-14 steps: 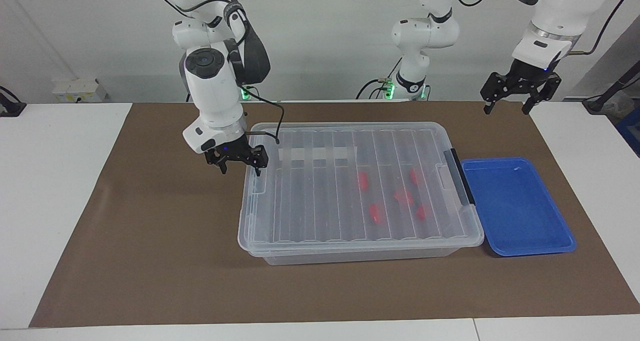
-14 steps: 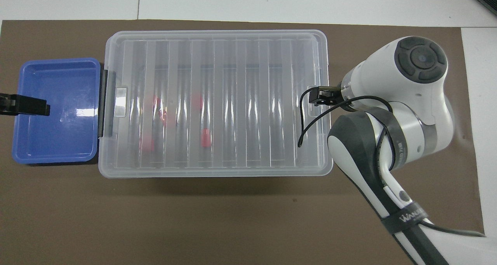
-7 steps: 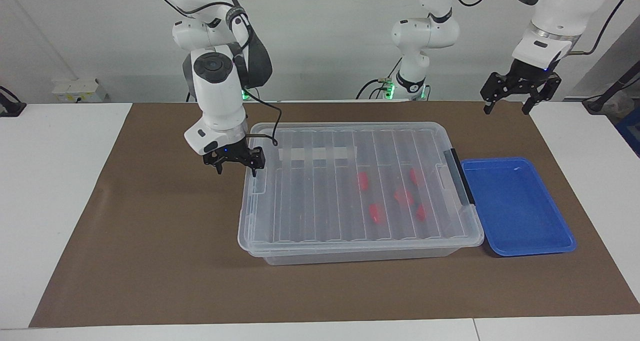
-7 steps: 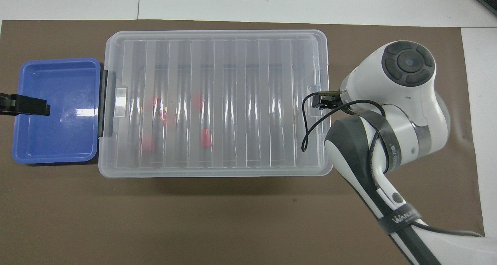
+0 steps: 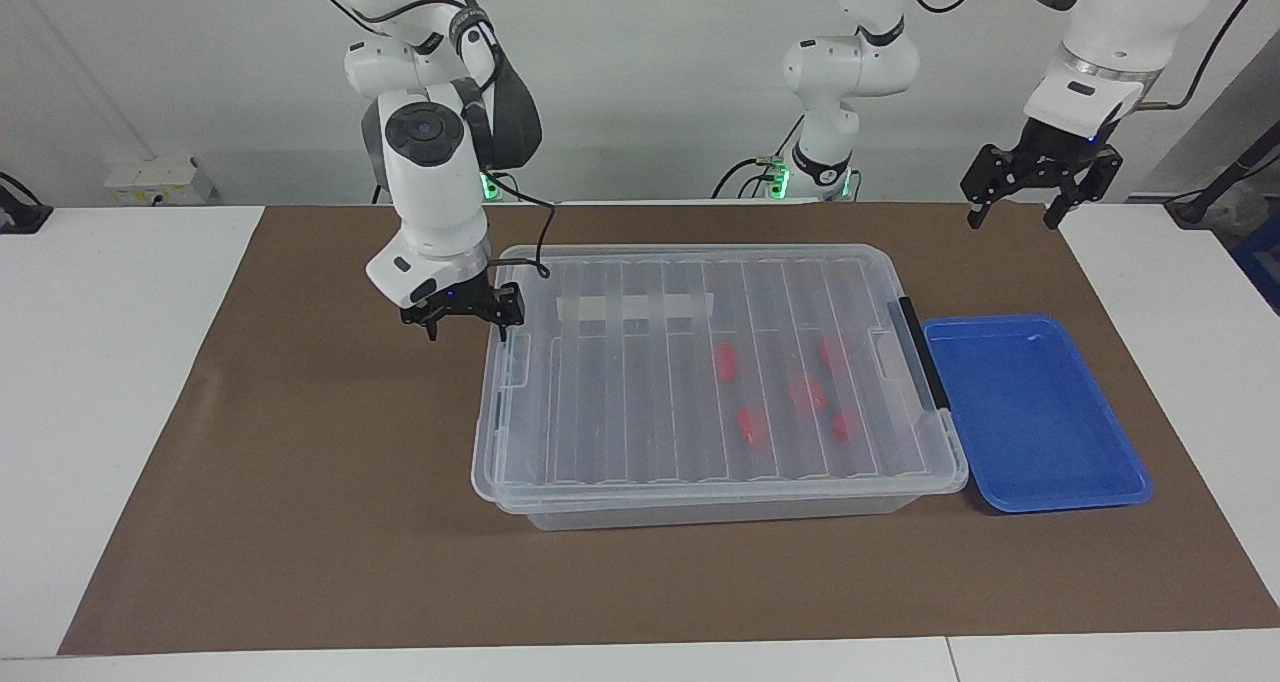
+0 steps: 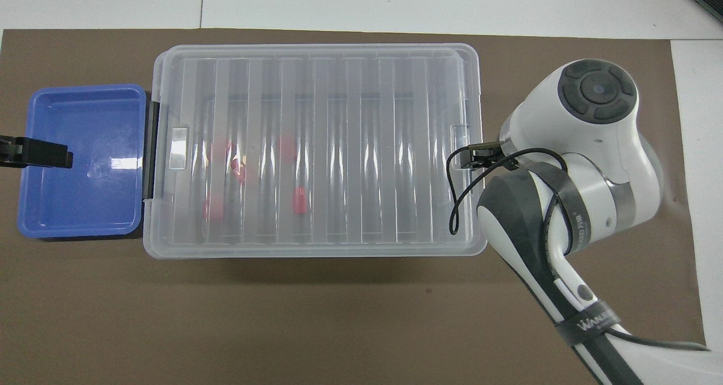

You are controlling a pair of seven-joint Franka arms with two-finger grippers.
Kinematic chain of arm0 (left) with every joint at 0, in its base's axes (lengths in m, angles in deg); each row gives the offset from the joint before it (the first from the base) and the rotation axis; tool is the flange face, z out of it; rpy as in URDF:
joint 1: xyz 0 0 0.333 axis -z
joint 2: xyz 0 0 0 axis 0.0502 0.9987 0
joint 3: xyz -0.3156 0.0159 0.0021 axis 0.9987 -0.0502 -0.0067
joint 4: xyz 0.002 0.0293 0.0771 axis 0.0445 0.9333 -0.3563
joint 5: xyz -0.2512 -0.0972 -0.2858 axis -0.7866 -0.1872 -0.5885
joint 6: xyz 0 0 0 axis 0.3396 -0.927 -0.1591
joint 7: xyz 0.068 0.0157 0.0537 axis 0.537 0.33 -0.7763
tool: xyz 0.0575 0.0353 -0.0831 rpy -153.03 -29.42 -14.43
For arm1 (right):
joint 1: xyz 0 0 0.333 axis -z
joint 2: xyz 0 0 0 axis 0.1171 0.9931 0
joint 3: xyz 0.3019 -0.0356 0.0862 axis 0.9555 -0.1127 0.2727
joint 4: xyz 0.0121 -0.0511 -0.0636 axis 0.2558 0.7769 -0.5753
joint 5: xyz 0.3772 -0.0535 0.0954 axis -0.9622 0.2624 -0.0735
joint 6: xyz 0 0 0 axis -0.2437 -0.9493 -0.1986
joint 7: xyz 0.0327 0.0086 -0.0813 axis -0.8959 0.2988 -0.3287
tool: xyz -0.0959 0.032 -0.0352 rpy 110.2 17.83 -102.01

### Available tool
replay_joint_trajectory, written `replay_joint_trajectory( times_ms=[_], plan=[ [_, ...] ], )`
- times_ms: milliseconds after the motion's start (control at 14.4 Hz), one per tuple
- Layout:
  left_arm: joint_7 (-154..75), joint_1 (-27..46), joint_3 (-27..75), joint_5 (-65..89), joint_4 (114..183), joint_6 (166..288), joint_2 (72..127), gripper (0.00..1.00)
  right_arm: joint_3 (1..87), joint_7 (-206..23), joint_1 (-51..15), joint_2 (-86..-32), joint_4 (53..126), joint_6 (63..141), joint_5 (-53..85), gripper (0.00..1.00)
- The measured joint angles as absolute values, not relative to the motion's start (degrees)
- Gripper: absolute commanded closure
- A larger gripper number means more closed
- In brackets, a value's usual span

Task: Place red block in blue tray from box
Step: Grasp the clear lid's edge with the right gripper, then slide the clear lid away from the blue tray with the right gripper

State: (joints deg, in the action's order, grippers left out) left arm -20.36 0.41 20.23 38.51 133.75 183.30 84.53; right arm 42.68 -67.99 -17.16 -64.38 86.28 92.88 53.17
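Observation:
The clear box [image 5: 560, 507] lies in the middle of the brown mat with its ribbed lid [image 5: 620, 402] on it; it also shows in the overhead view [image 6: 350, 148]. Several red blocks [image 5: 726, 362] show through the lid [image 6: 299, 200], toward the black handle [image 5: 920, 352]. The blue tray [image 5: 1035, 412] lies empty against that end [image 6: 82, 162]. My right gripper [image 5: 466, 330] is open at the box's other end, one finger [image 5: 503, 332] at the lid's clip; that lid end looks slightly raised. My left gripper [image 5: 1018, 214] is open and waits high over the mat.
A white strip [image 5: 630, 307] shows on the box near its edge closest to the robots. The right arm's cable [image 6: 454, 204] hangs over the lid's corner. The left gripper's finger [image 6: 34, 152] shows over the tray's outer edge in the overhead view.
My right gripper has moved a little sideways at the box's end. The lid's end at that gripper has shifted toward it and risen slightly. The left arm has not moved.

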Motion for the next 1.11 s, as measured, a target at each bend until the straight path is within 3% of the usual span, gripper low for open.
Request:
replay_joint_trajectory(
  times_ms=[1113],
  plan=[
    [-20.4, 0.4, 20.2, 38.5, 133.8, 183.3, 84.5, 0.0, 42.4, -94.1, -3.6, -65.6, 89.1, 93.9, 53.2, 0.0]
  ],
)
